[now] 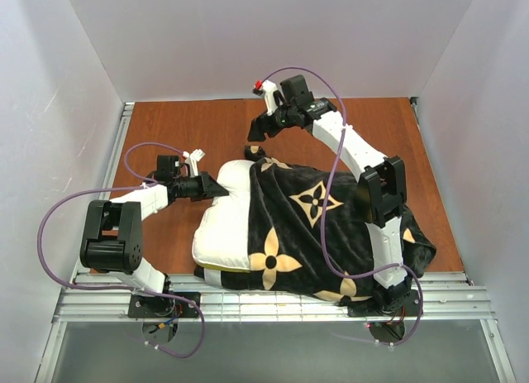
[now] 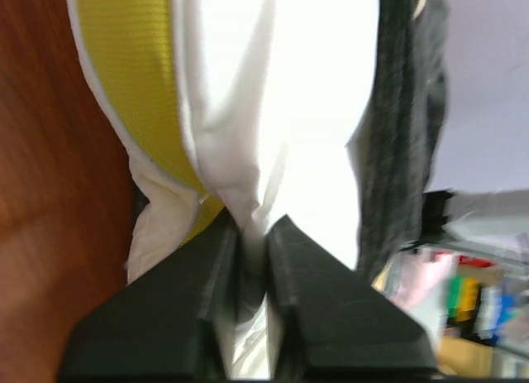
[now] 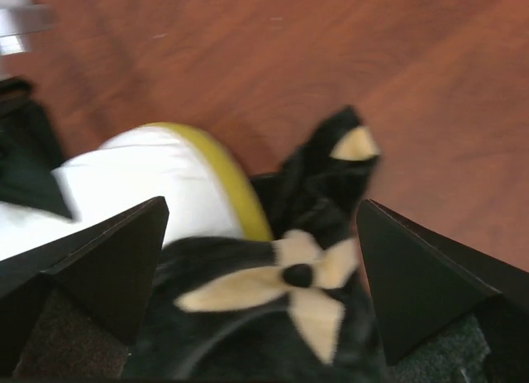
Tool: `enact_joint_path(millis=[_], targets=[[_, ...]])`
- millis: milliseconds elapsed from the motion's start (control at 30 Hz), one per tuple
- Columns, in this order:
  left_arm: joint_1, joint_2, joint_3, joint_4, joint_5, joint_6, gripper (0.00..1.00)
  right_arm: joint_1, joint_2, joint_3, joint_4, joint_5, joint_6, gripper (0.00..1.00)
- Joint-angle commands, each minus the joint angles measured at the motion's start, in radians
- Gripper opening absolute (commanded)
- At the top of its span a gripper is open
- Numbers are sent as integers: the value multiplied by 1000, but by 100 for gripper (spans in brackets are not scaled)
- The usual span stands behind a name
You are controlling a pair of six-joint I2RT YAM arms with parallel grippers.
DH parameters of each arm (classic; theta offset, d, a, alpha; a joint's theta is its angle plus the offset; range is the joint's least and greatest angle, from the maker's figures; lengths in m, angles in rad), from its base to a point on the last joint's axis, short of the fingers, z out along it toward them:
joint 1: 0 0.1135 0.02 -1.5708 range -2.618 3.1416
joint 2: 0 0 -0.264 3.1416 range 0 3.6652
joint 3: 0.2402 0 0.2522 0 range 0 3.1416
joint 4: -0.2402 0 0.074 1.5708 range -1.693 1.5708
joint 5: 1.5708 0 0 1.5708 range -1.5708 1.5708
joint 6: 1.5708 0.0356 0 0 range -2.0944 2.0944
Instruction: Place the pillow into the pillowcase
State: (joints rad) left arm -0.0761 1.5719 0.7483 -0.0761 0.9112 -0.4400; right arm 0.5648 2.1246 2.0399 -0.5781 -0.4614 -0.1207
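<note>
On my left, the left pincer [image 2: 252, 226] is clamped together on a pinched fold of the pillow [image 1: 221, 226], at its exposed left end near the yellow band [image 2: 132, 77]. I read that grip as an anchor: it pins the cushion in place (or readies it for a shove rightward) while the sleeve is worked over it. The pillow lies on the table [image 1: 207, 122], its left part bare and white. The rest is under the pillowcase [image 1: 331, 226], whose black flowered plush runs from about the middle out to the right arm's base. Whether the pillow is truly inside the opening or merely draped over, I cannot tell from above. Further right, towards the far side, the right pincer [image 3: 263, 205] hangs with its jaws wide apart, holding nothing, over the pillowcase's far corner, where a black tuft sticks up beside the pillow's corner. I judge it is lined up to take that hem and draw it leftward.
</note>
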Motion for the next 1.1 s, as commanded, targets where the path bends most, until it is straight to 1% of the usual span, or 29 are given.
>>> enact_joint_path(millis=[0, 133, 167, 367, 433, 467, 533, 567, 600, 667, 733, 767, 833, 867, 900, 933, 967, 1000, 1033, 1067], targets=[[-7, -61, 25, -171, -18, 218, 13, -51, 122, 42, -43, 122, -45, 87], [-7, -27, 43, -169, -51, 227, 22, -57, 204, 14, -83, 5, -39, 87], [-7, -15, 43, -171, -52, 227, 23, -54, 212, 2, -88, -49, -34, 87], [-19, 23, 45, -163, -52, 245, 27, -37, 245, -23, -91, -147, -28, 80], [-27, 36, 46, -157, -54, 244, 27, -26, 262, -26, -95, -173, -19, 74], [-34, 39, 51, -156, -57, 241, 27, -26, 270, -33, -95, -251, -13, 64], [-37, 54, 56, -143, -54, 236, 27, -17, 275, -46, -97, -348, -13, 45], [-40, 60, 65, -140, -52, 234, 24, -10, 275, -53, -97, -418, -17, 15], [-42, 66, 71, -133, -48, 236, 20, -8, 275, -52, -95, -431, -22, 2], [-47, 73, 79, -116, -40, 239, 11, -9, 267, -5, -89, -430, -33, 1], [-48, 65, 76, -64, -8, 221, 5, -8, 252, 41, -82, -416, -25, 1], [-48, 59, 68, -33, 26, 201, 0, -9, 218, 74, -25, -407, 4, 1], [-50, 39, 25, 131, 162, 94, 0, -8, 169, 83, 53, -401, 68, 1], [-65, 4, 8, 207, 195, 45, 0, -6, 123, 92, 101, -405, 135, 1], [-83, -15, -1, 333, 237, -1, 0, 7, 107, 126, 151, -407, 160, 1], [-144, -30, 12, 364, 250, -35, 0, 18, 98, 156, 164, -421, 180, 1], [-175, -51, 37, 363, 252, -42, 0, 47, 86, 186, 170, -430, 220, 1], [-198, -56, 49, 416, 246, -78, 0, 64, 78, 225, 187, -436, 236, 1], [-217, -55, 30, 506, 244, -262, 0, 81, 68, 227, 204, -436, 252, 1], [-215, -52, 4, 621, 238, -373, 0, 113, 43, 221, 225, -434, 269, 1]])
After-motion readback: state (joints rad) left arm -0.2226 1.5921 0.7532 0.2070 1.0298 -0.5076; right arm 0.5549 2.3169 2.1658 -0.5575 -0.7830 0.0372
